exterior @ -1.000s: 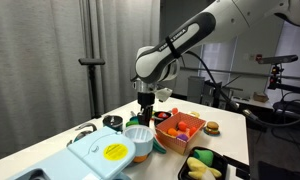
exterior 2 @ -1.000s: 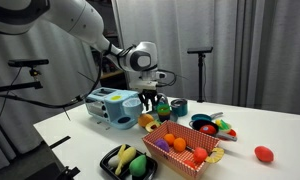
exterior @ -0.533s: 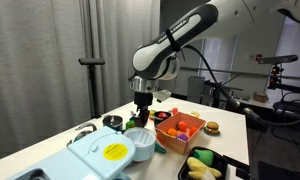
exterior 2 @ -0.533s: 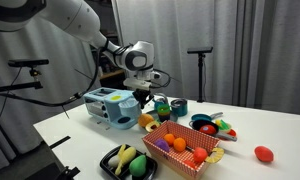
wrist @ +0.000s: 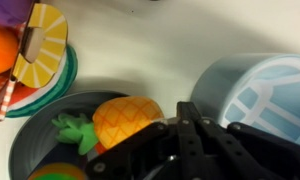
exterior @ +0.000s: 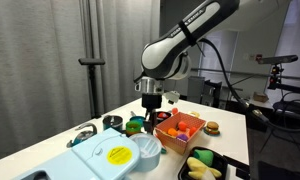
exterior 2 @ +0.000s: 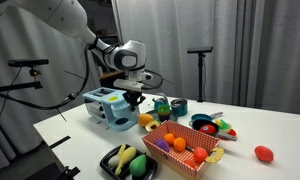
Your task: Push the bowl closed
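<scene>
apparently nearly done: in an exterior view the bowl (exterior: 146, 150) sits tucked against the toy unit (exterior: 110, 157), the gripper (exterior: 150, 103) just above, the orange bin (exterior: 180, 128) close beside. in an exterior view the gripper (exterior 2: 133, 93) hangs at the unit's front, with bare table (exterior 2: 80, 140) before it. in the wrist view its fingers (wrist: 175, 140) look pinched together and empty, between the bowl (wrist: 252, 95) and a toy pineapple (wrist: 125, 122).

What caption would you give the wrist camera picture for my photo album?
Closed tool poised between a pale blue bowl and a dark dish holding a toy pineapple.
</scene>
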